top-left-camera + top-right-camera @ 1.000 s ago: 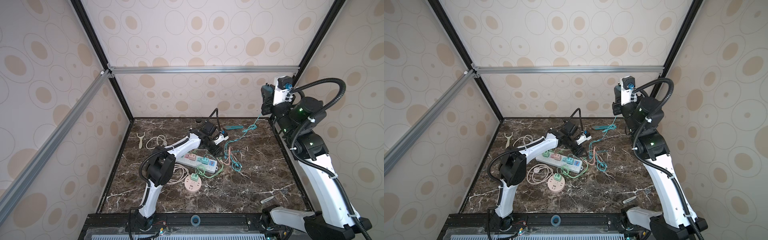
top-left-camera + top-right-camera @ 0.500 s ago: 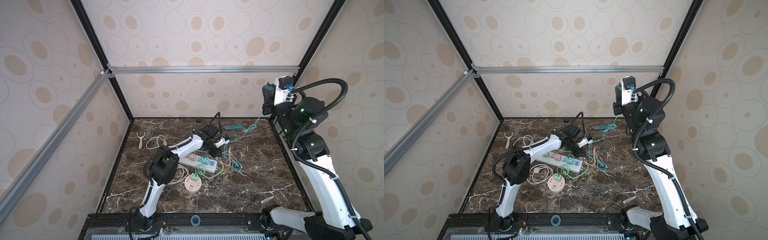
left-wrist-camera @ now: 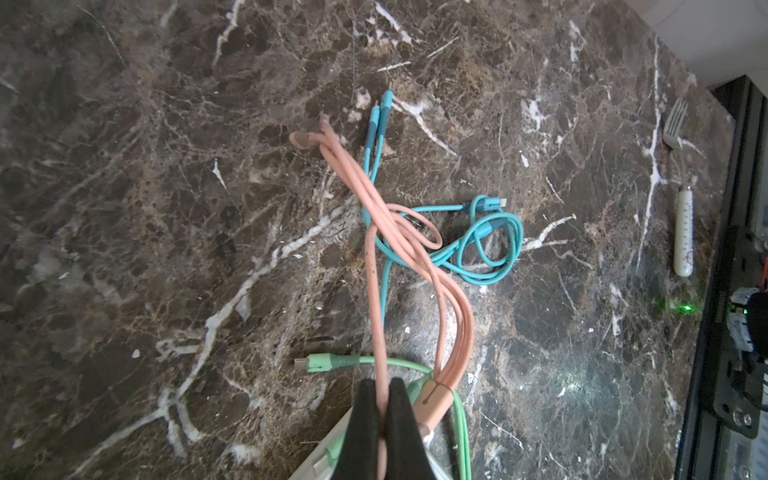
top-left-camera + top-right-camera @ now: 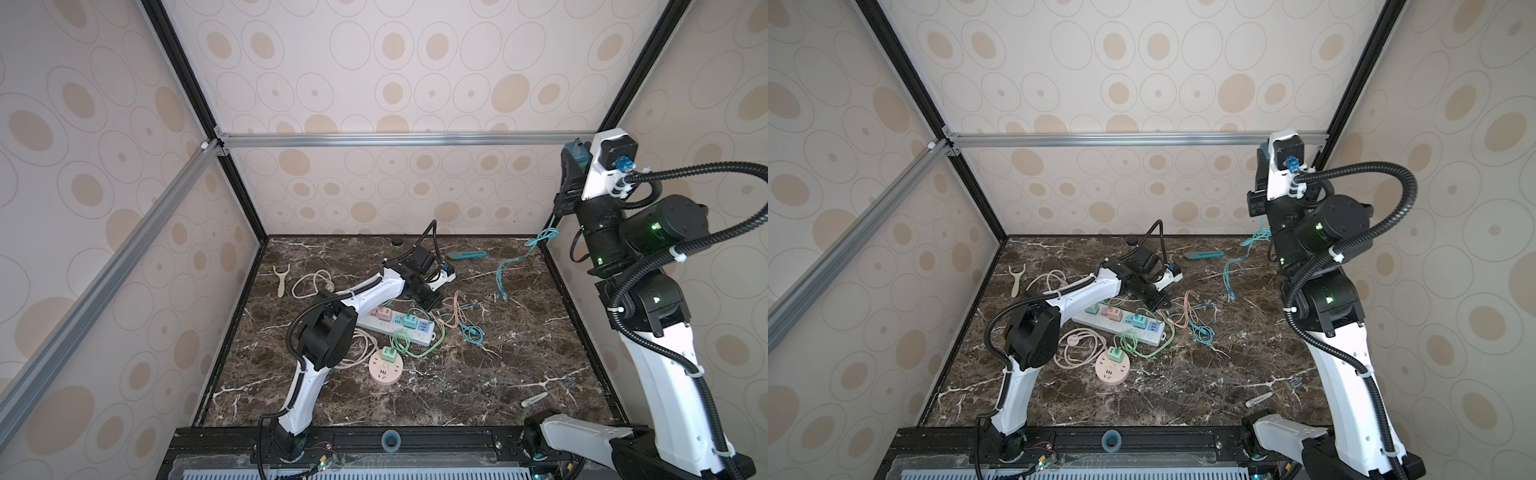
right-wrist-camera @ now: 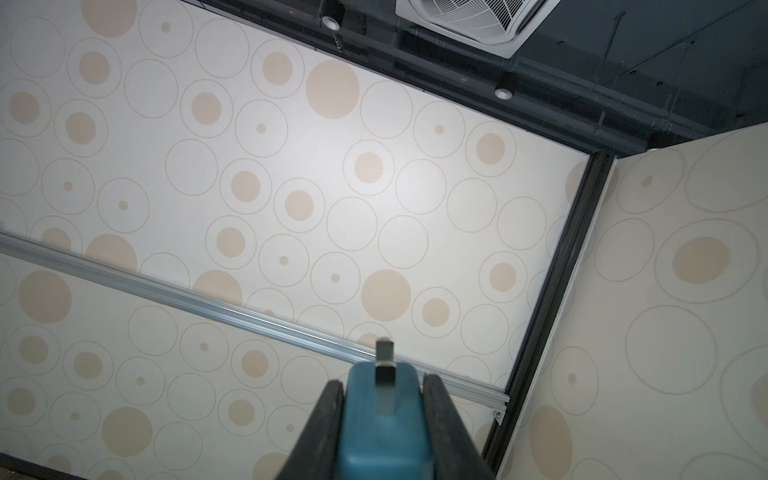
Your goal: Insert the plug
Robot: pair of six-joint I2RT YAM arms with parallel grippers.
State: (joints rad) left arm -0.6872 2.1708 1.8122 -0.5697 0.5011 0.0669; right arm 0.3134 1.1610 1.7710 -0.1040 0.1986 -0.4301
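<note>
The table (image 4: 478, 374) is dark brown marble with white veins. The walls (image 4: 374, 62) are cream, patterned with beige dots and thin rings. The power strip (image 4: 372, 326) is white and carries adapters (image 4: 383, 314) in green, pink and teal. Just in front of the power strip, a round socket (image 4: 384, 372) is pink, with a green adapter (image 4: 388, 354) on it. Right of the power strip lie a pink cable (image 3: 376, 291), a teal cable (image 3: 490, 249) and a green cable (image 3: 461, 415). The plug (image 5: 380, 424) is teal. The fork handle (image 3: 683, 232) looks white with faint dots.
</note>
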